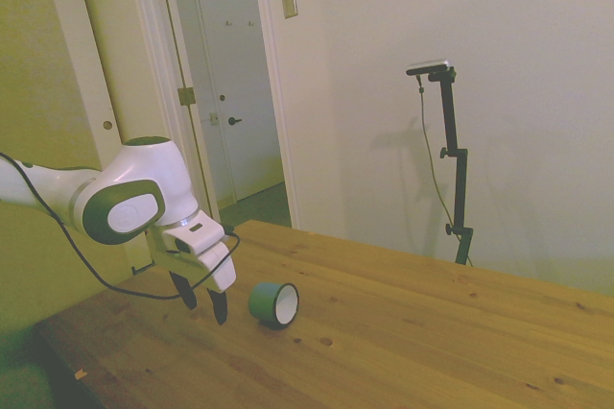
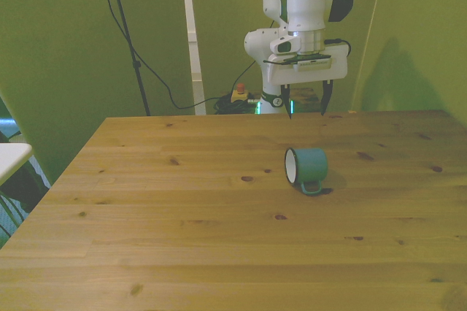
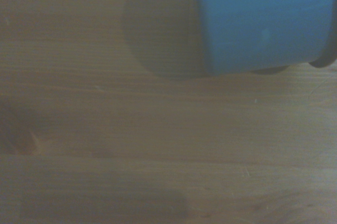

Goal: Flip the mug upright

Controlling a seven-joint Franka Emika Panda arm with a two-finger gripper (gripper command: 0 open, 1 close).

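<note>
The tool (image 1: 204, 305) hangs with its two dark fingers spread wide and empty, tips pointing down and held above the counter (image 1: 403, 332) without touching it. In the side view it sits just beside the mug (image 1: 273, 303), on the mug's closed-bottom side; in the front view the tool (image 2: 307, 103) is behind the mug (image 2: 307, 168), toward the counter's far edge. The wrist view shows the mug's body (image 3: 263, 19) close by, blurred, with bare wood under the rest of the picture.

The mug lies on its side on the wooden counter. Its white inside and dark rim face the front view's left, and its handle points toward the near edge of the counter, low against the wood.

As for progress, nothing of the flip looks done: the mug is not upright and not gripped. What is left, by my reading, is the whole job: closing in, taking hold, turning the mug onto its base and letting go.

The white arm reaches in low, with its wrist bent so the tool points straight down.
</note>
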